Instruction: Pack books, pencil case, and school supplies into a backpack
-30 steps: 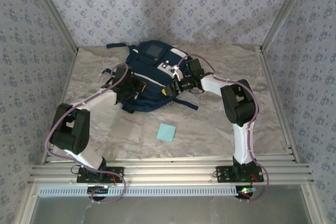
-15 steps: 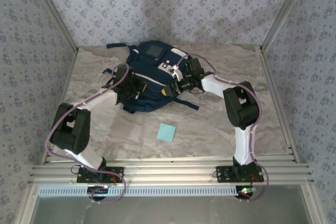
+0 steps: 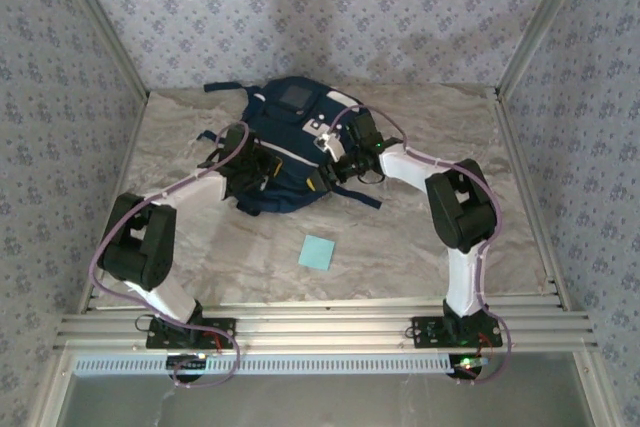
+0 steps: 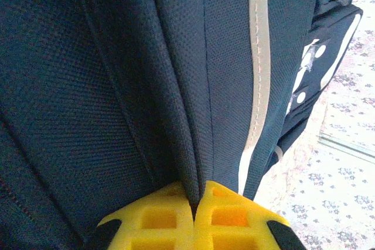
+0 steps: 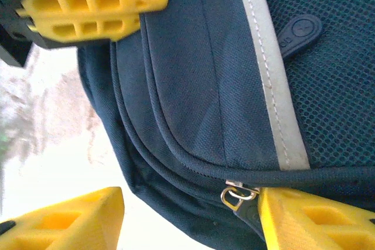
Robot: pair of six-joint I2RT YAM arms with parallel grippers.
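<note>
**A:** Why is the left pincer [image 4: 195,194] clamped like that?

**B:** It's closed tight on a pinched ridge of navy fabric, at the near-left side of the backpack [image 3: 290,142]. My reading is that it anchors the bag, so the cloth is taut while the other arm works the zip.

**A:** And the right pincer [image 5: 193,218]?

**B:** Its jaws are apart and hold nothing. They straddle the bag's right side, with the metal zipper pull [image 5: 235,195] just beside one finger. It looks lined up to pinch that pull.

**A:** How do the arms sit?

**B:** The left arm has its elbow folded at the near left, and its forearm stretches far and rightward to the bag. The right arm roughly mirrors it, with the elbow raised at the right and the forearm reaching left.

**A:** And the bag itself?

**B:** It lies flat at the far middle of the desk [image 3: 430,237], front patches up. The small light-blue pad [image 3: 317,252] lies well apart, nearer the arm bases, not yet packed.
</note>
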